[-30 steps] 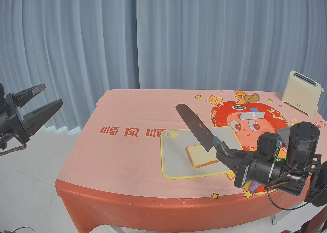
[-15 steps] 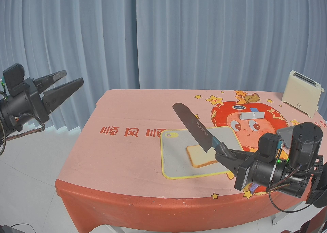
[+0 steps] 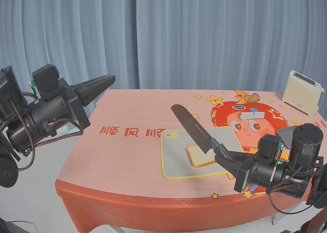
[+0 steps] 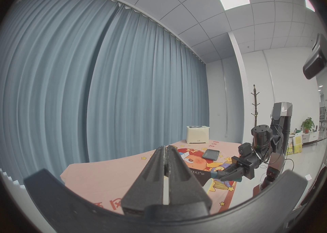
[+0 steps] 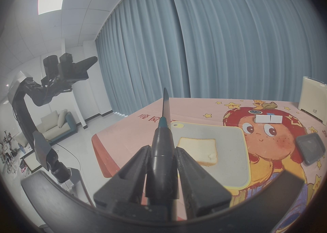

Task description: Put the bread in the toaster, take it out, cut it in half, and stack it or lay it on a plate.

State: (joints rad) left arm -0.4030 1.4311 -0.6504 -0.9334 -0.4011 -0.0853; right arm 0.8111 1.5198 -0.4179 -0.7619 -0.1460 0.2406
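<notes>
Left arm: swung in from the left edge of the head view toward the table's [image 3: 129,155] far left corner. The left gripper [image 3: 108,80] is now at middle left. Its fingers, spread a second ago, are pressed together on nothing.
Bread: one pale square slice [image 3: 197,158] with a tan crust, unmoved and uncut. It lies flat on the grey, yellow-rimmed cutting board [image 3: 173,157], lower centre-right of the head view.
Knife: the dark blade [image 3: 192,126] has drifted slightly left since a second ago. Its long axis runs from the handle at lower right up to the tip at upper left. It is tilted upward over the board and crosses the slice's far right corner in the head view. Whether it touches the bread cannot be told.
Right gripper: at lower right [image 3: 221,153], clamped on the knife's handle, fingers on either side of it.
Toaster: cream-coloured [image 3: 302,93], at the far right table edge, well apart from the board.
Dark square dish: on the table [image 5: 309,148], between board and toaster.
</notes>
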